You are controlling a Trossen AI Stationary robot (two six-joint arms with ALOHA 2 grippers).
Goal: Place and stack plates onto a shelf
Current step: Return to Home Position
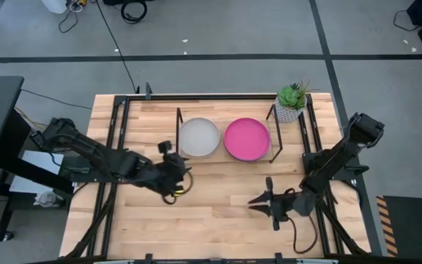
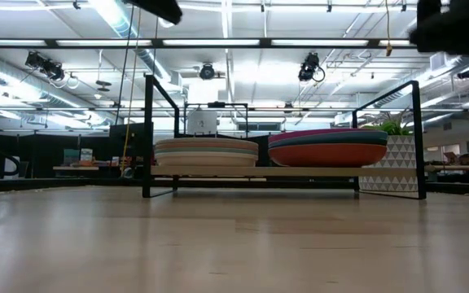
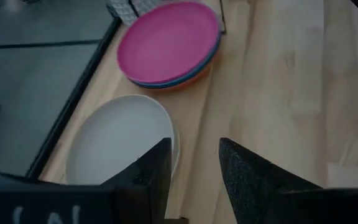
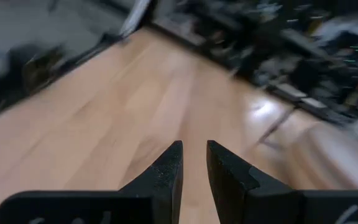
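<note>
Two stacks of plates rest on the shelf (image 1: 272,150) (image 2: 259,172) at the table's far middle. The left stack (image 1: 198,138) (image 2: 206,152) has a pale cream-grey plate (image 3: 117,140) on top. The right stack (image 1: 247,138) (image 2: 328,146) has a magenta plate (image 3: 166,40) on top, with blue and orange rims under it. My left gripper (image 1: 176,174) (image 3: 194,168) hovers just near of the left stack, open and empty. My right gripper (image 1: 257,202) (image 4: 194,165) is over bare wood near of the right stack, narrowly open and empty.
A small potted green plant (image 1: 291,103) (image 2: 397,159) stands just right of the shelf at the far right. Black frame rails (image 1: 116,147) run along the table's left and right sides. Bare wood (image 1: 211,213) lies between the shelf and the near edge.
</note>
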